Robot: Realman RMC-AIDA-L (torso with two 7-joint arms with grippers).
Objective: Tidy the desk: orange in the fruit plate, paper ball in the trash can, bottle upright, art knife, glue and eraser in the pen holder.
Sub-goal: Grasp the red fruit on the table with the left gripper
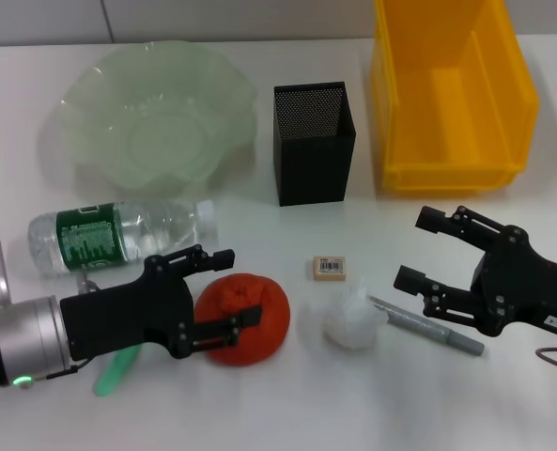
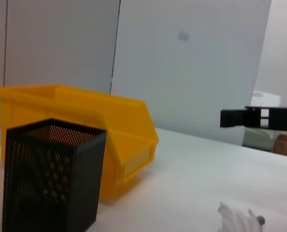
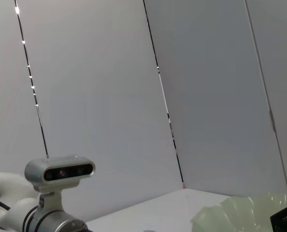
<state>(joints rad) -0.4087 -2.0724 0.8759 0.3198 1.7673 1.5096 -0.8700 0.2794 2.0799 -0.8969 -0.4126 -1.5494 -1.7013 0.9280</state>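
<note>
The orange [image 1: 248, 317], red-orange with a wrinkled, knobby skin, is seen on the white worktop [image 1: 259, 413] near its front edge. It is flanked by the spread fingers of the left gripper [image 1: 233, 287], one finger above it and one across its front; whether they touch it cannot be told. Just behind the gripper, the bottle [image 1: 118, 237] lies on its side, clear with a green label. A green object [image 1: 116, 371] is partly hidden under the left arm.

The fruit plate [image 1: 156, 117], pale green with a ruffled rim, is set at the back left. The pen holder [image 1: 314, 143], black mesh, stands beside it, and the yellow trash can [image 1: 452, 94] stands at the back right.

The eraser [image 1: 329, 268], beige with a barcode sticker, lies near the middle. The paper ball [image 1: 353, 319], a white crumpled wad, rests in front of it, touching a grey knife [image 1: 428, 326]. The right gripper [image 1: 411, 249] is held well above the knife, fingers spread and holding nothing.
</note>
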